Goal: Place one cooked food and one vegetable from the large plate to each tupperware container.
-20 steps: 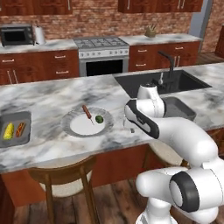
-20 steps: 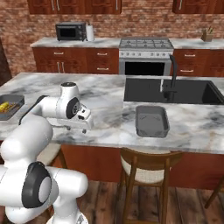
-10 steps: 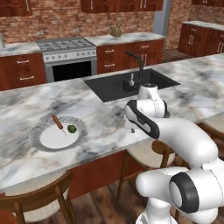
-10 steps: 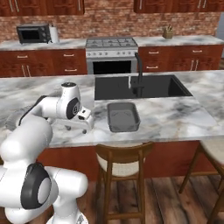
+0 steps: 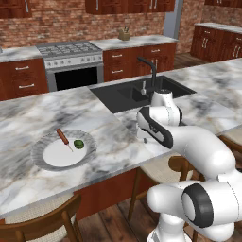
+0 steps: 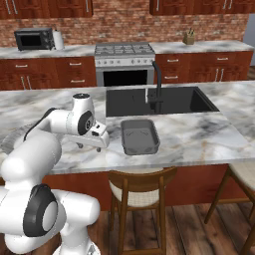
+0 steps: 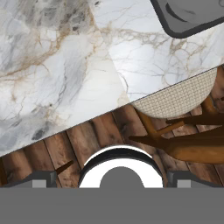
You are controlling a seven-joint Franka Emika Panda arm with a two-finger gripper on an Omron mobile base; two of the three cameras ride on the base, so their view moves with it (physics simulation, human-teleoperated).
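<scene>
Left base view, set against a second ago: whole picture shifted, so a drive of the base along the tabletop (image 5: 28, 182) and no move of the things. Lost sight, on the way, of the loaded tub at the far left end of the tabletop. Brought the black sink (image 5: 142, 92) to the middle and pushed the large plate (image 5: 36, 154) over to the left, near the front edge of the tabletop. Judged as a change of station from one tub to the next, with the second share yet to be served.

Right base view: drew a tupperware container (image 6: 140, 136) to the centre, empty, just in front of the sink and near the front edge. Caught one corner of it at the top right of the hand view as well (image 7: 192, 19).

Gripper (image 6: 90, 146): hung over the floor in front of the tabletop, nearer the container than the plate, touching nothing. Stood wide, fingers well apart, nothing between them. Carried nothing. Probably needed a reach back toward the plate first.

On the plate: kept the cooked food (image 5: 63, 138) on the white centre toward the back rim, with a small green ball (image 5: 79, 144) just beside it on the sink side. Neither yet taken.
</scene>
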